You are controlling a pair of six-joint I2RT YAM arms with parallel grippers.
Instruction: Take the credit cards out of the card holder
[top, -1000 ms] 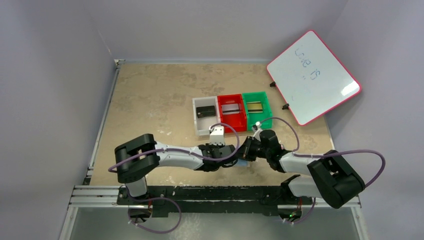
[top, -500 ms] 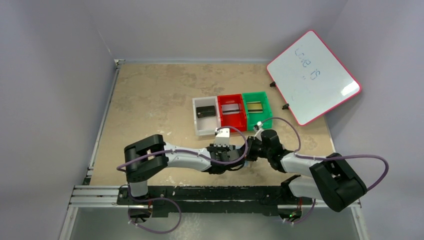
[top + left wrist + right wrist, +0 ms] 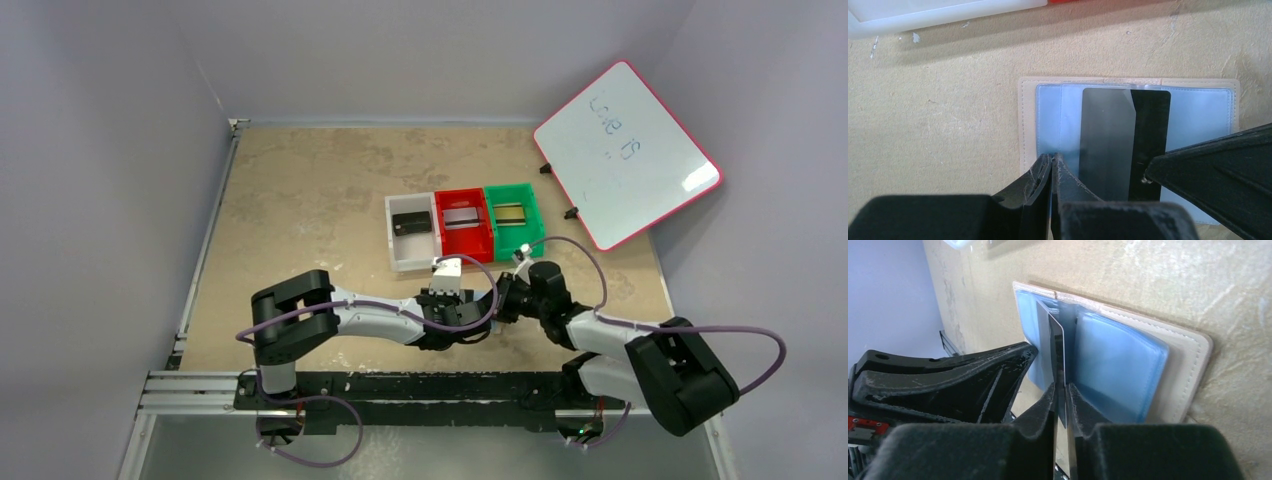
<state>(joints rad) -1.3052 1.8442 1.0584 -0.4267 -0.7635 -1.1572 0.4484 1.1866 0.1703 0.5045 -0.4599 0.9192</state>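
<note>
The card holder (image 3: 1198, 107) lies open and flat on the table, tan rim outside and grey-blue pockets inside; it also shows in the right wrist view (image 3: 1128, 365). A dark credit card (image 3: 1125, 140) stands partly out of its middle pocket. My right gripper (image 3: 1060, 386) is shut on that card's edge (image 3: 1057, 345). My left gripper (image 3: 1053, 157) is shut, its tips resting on the holder's left half. In the top view both grippers, left (image 3: 462, 318) and right (image 3: 497, 303), meet at the near middle and hide the holder.
Three small bins stand in a row behind the grippers: a clear one (image 3: 397, 250) with a black card, a red one (image 3: 470, 248) with a silvery card, a green one (image 3: 530, 240) with a gold card. A pink-framed whiteboard (image 3: 625, 150) leans at the back right.
My left gripper turned a little over the holder, covering the blue patch that showed a second ago. My right gripper shifted slightly to the right with the card.
</note>
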